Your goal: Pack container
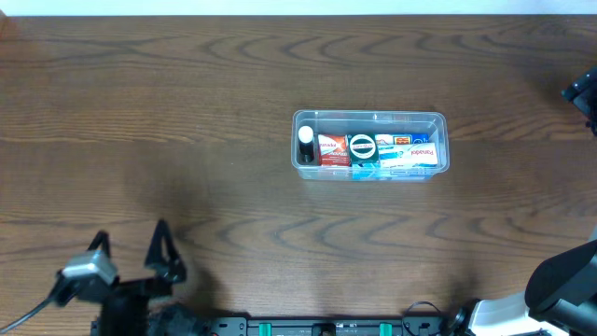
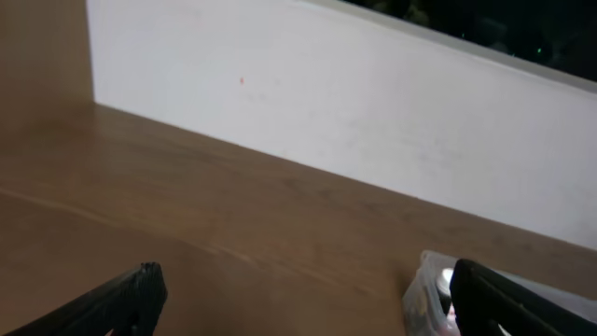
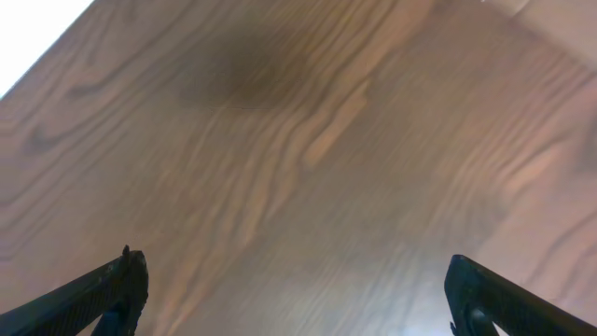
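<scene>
Container (image 1: 370,116), clear rimmed plastic with rounded corners, sits right of centre on the dark, wavy-grained wooden counter (image 1: 187,112), holding small glossy boxes (image 1: 410,154) in a row. Left fingers (image 2: 121,299) spread wide, empty; right fingers (image 3: 103,289) equally wide, empty.

Left tool (image 2: 303,285), right tool (image 3: 294,275): both agape.

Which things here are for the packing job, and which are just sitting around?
For the job: the container, with a white-capped bottle, a red box, a round black-and-white item and blue boxes inside it; the left gripper and right gripper, both open.
Just there: the wooden table; the white wall behind it.
</scene>
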